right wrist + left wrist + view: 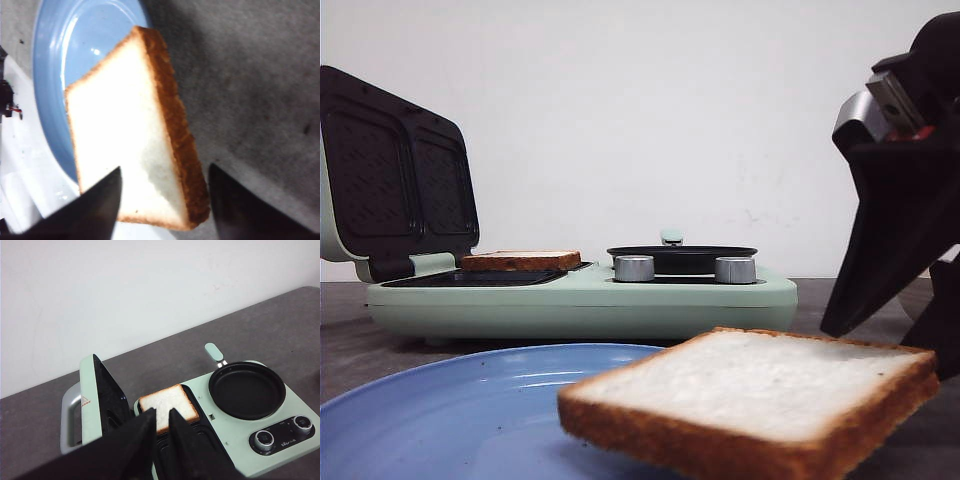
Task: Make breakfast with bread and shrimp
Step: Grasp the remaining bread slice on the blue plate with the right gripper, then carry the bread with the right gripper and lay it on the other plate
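You have one bread slice (168,405) on the sandwich maker's (620,300) plate; the right gripper (165,200) is open around the second slice (760,395), which rests on the blue plate's (440,400) edge. The left gripper's (161,427) fingers sit nearly together, empty. No shrimp shows yet.

The plate (470,400) and near bread (750,400) run off the front view's lower edge. The right gripper (910,200) is cropped at the right edge. No shrimp can be made out.

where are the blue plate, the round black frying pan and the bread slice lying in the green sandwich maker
blue plate (440,400), front view, bare inner surface
round black frying pan (246,390), left wrist view, pan floor
bread slice (167,401), left wrist view, pale top face
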